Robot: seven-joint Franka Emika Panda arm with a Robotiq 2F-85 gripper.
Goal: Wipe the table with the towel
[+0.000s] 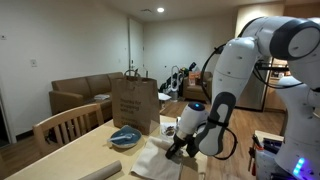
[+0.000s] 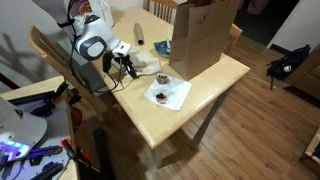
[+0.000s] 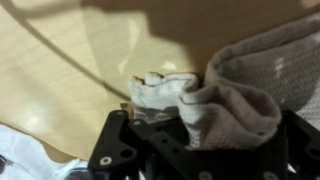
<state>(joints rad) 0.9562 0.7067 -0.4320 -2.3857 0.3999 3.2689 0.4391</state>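
Your arm [image 1: 235,75] comes in from the right of the frame in an exterior view, bent at the elbow, with the wrist angled down toward the table [image 1: 80,160]. From above, it reaches in from the upper left and the gripper [image 2: 128,66] sits low over the left part of the tabletop [image 2: 212,90].

In the wrist view, the gripper [image 3: 205,135] enters from the bottom edge. Its black fingers [image 3: 120,145] are clamped on a bunched beige-grey towel [image 3: 235,95]. The towel fills the right half of that frame, and a fold spills forward onto the wood [image 3: 60,70]. In the overhead exterior view, the towel [image 2: 146,66] is the crumpled patch just beside the gripper, toward the middle of the table.

The table is pale wood. A tall brown paper bag [image 1: 133,103] stands upright on it, and it appears at the top centre of the overhead view [image 2: 205,35]. A blue bowl [image 1: 125,138] sits in front of the bag. A white napkin [image 2: 168,97] lies near the table's middle with two small clear cups of dark food on it.

A wooden chair [image 1: 62,128] is at the lower left, with a brown sofa [image 1: 85,95] behind it against a pale wall. The floor [image 2: 255,130] is wood plank.
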